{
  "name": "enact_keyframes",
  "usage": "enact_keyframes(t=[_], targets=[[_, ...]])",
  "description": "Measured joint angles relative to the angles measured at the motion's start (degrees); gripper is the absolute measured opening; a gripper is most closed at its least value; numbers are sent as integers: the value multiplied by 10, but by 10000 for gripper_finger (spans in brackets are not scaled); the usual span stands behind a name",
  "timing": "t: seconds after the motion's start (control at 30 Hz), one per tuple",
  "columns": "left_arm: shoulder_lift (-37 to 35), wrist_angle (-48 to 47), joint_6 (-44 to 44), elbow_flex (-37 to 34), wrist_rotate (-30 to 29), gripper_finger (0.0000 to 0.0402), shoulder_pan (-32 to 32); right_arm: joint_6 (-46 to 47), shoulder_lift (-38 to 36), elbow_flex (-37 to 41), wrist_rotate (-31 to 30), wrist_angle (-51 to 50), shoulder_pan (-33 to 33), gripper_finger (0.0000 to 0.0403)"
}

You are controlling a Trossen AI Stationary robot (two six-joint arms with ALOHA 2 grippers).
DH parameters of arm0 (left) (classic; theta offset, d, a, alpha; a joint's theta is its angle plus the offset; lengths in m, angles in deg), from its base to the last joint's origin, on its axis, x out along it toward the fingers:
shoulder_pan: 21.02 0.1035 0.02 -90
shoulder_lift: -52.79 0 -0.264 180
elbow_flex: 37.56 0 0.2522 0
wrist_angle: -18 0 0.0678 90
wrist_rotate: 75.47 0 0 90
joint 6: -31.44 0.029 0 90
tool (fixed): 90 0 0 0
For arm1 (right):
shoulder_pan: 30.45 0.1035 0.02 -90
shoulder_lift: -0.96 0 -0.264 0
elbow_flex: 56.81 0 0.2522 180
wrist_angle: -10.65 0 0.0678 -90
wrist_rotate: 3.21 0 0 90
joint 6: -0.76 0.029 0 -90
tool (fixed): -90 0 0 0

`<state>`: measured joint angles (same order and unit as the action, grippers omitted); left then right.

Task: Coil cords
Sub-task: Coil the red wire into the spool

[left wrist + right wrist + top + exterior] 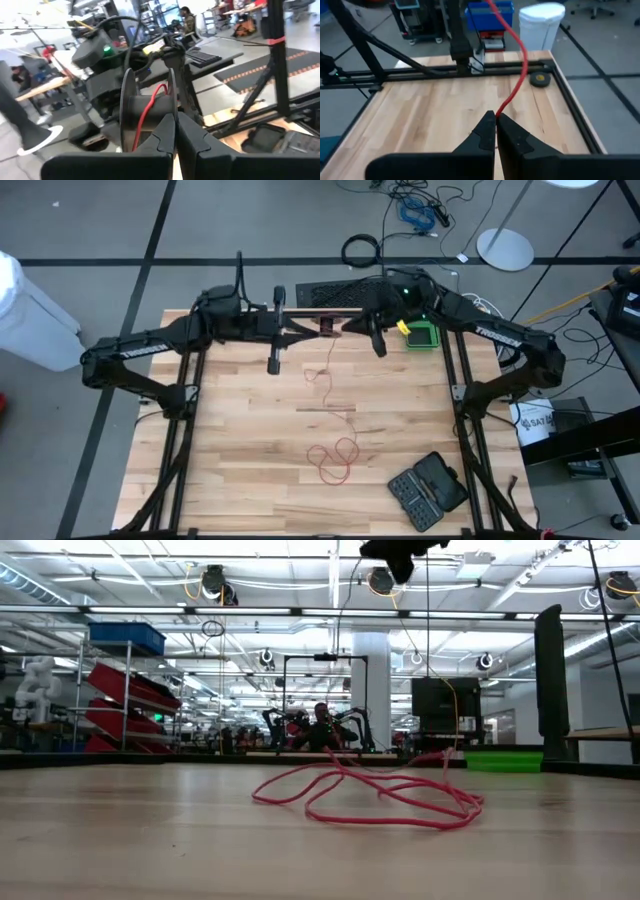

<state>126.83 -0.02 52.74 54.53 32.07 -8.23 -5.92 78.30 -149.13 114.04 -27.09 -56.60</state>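
A thin red cord point(334, 459) lay in loose loops on the surface point(240, 440), rising to its black reel point(145, 114). The left end effector point(176, 131) pinched the reel; the right end effector point(495, 121) pinched the cord.

Overhead cam is looking straight down at the table point(250, 430); low cam is skimming its surface; both are catching the red cord point(370, 795).

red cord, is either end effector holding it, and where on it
Yes. The right end effector is shut on the red cord, pinching the strand at its fingertips. The left end effector is shut on the reel, at its rim.
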Motion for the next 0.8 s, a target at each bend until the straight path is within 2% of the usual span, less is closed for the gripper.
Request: enact_keyframes(t=[0.13,0.4,0.53,0.8], targets=[[1,-28,2,0,10,8,16,-5,24,0,2,-4,-15,0],[2,-171,18,0,10,8,30,-31,70,0,4,-35,-14,0],[2,-210,20,0,6,8,31,-41,86,0,3,-77,-4,0],[2,-264,82,-2,-78,8,30,-50,83,23,1,-92,24,0]])
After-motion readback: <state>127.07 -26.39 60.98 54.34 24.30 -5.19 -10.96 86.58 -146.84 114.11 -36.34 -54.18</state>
